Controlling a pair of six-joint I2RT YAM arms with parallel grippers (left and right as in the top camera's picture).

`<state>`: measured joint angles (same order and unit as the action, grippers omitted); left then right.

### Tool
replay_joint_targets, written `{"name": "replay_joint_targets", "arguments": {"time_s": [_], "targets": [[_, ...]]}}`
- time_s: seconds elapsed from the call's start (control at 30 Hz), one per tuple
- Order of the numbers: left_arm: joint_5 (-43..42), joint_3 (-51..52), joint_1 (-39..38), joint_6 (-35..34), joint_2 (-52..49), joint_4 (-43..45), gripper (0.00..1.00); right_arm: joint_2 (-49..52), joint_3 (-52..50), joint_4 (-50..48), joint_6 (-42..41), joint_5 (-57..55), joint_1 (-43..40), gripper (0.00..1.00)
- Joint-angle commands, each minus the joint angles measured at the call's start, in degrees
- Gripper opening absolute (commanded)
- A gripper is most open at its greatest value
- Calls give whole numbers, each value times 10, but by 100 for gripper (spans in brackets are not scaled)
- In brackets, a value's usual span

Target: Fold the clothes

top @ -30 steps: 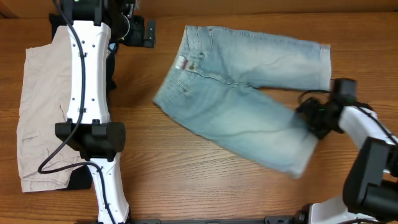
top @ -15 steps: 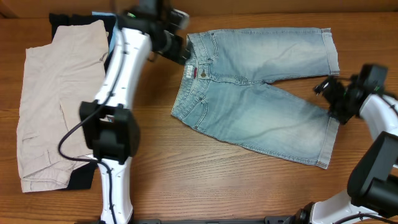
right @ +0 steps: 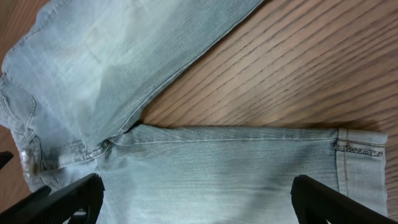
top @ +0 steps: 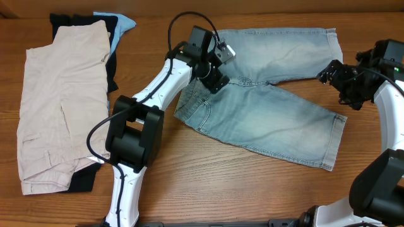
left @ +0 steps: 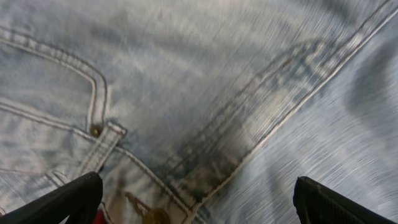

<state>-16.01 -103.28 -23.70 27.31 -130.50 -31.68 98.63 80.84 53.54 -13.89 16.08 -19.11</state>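
Ok so the wooden table [top: 208,183] fills basically everything, and the main event on it is the denim shorts [top: 265,120], light faded blue, spread flat across the middle and right side. The waistband is toward the left and the two legs fan out to the right with a wedge of bare wood between them: one leg runs along the far edge, the other angles down toward the near right. Off on the left side, well apart, the beige cargo shorts [top: 57,107] lie on top of a black garment [top: 63,20], with a bit of a blue garment [top: 123,22] poking out at the far end. The left arm [top: 161,85] comes up from the near edge and stretches diagonally away and to the right, ending over the waistband and fly area. The right arm [top: 391,107] runs up the right edge, then bends back left, so its wrist sits by the leg hems. The left gripper [left: 199,205] is spread wide just above the denim, its view is pretty smeared, and there's nothing between the fingers. The right gripper [right: 199,202] is also wide apart and empty, looking down at where the legs split.
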Motion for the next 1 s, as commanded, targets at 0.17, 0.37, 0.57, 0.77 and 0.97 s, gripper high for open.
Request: {"name": "replay_joint_targets", "arguments": {"time_s": [0.17,0.37,0.57,0.77,0.97], "targets": [[49,9,2,30,-38,18,100,-8,9,-7,9,-12,15,100],[150,9,19,-52,-49,-19,100,-8,9,4,9,-12,16,100],[159,9,36,-96,-80,-73,100,-8,9,14,9,-12,16,100],[207,9,84,-273,-98,-182,100,-8,9,21,9,-12,18,100],[172,9,151,-327,-99,-258,100,-8,9,17,1,-21,44,100]]}}
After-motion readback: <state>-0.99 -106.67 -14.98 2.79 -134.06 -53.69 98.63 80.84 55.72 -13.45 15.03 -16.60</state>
